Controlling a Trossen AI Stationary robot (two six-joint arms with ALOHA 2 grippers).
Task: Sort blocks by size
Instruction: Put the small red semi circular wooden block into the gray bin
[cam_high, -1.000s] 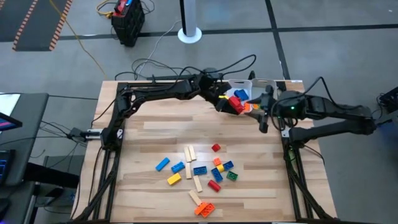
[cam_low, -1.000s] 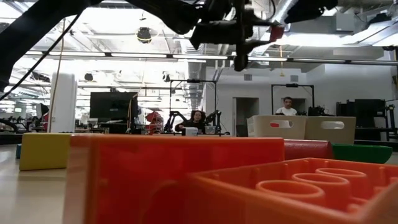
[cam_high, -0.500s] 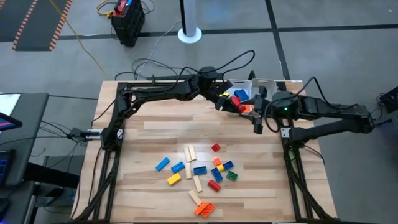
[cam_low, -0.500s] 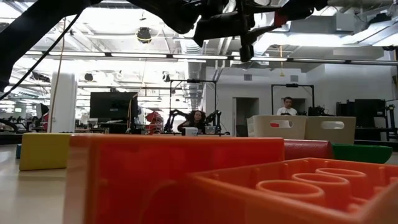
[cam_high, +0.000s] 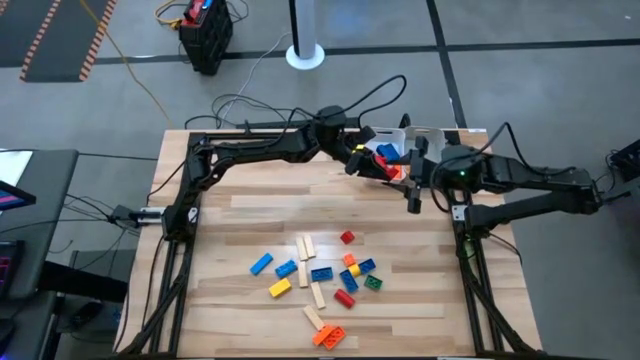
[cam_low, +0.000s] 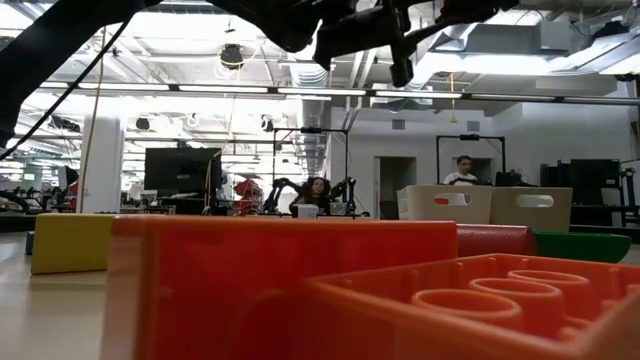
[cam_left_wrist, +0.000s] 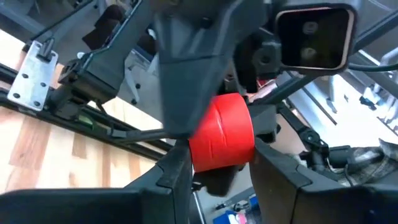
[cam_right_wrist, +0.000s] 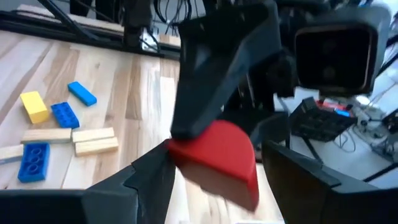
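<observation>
- Wood-plank table (cam_high: 250, 200), loose blocks (cam_high: 320, 275) lower centre.
- Left gripper (cam_high: 372, 166) clamps red block (cam_left_wrist: 221, 140), upper right.
- Right gripper (cam_high: 412, 180) beside it, fingers wide.
- Grey floor (cam_high: 100, 100) around.

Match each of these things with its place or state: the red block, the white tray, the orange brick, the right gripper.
Things:
1. red block
2. white tray
3. orange brick
4. right gripper

Places or states:
A. lies closest to the table's near edge
B. open, its fingers on either side of the red block
C. gripped between the fingers of the left gripper
D. stands at the table's far edge, with blocks in it

Pairs: 1-C, 2-D, 3-A, 4-B
</observation>
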